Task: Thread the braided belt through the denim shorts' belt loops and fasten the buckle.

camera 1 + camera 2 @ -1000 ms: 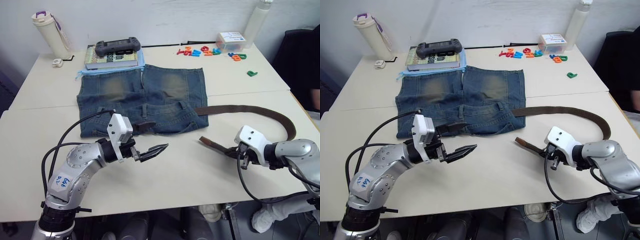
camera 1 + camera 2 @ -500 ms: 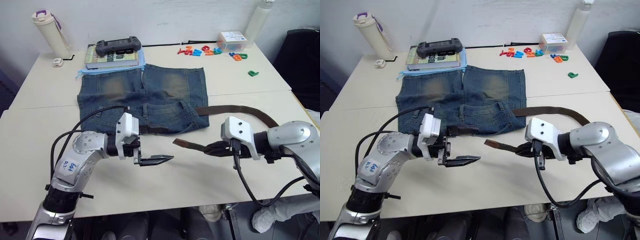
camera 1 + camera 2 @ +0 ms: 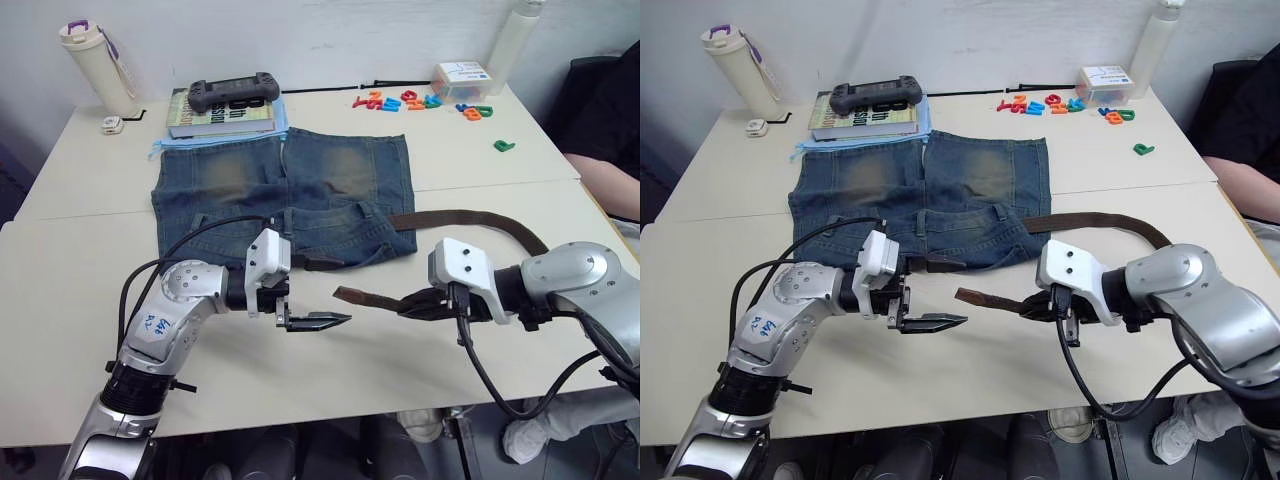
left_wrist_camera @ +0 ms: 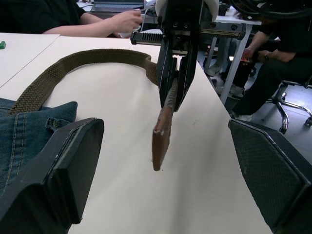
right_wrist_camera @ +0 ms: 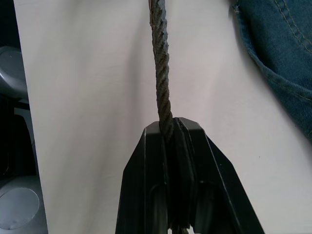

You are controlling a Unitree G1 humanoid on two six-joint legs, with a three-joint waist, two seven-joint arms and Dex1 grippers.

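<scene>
The shorts (image 3: 285, 200) lie flat on the table (image 3: 70, 260), waistband toward the robot. The belt (image 3: 470, 218) runs from the waistband's right side out in a loop to the right gripper (image 3: 408, 304), which is clamped on the strap near its tan tip (image 3: 355, 296), holding the tip above the table and pointing left. The left gripper (image 3: 318, 321) hovers just left of the tip, fingers spread wide with nothing between them
</scene>
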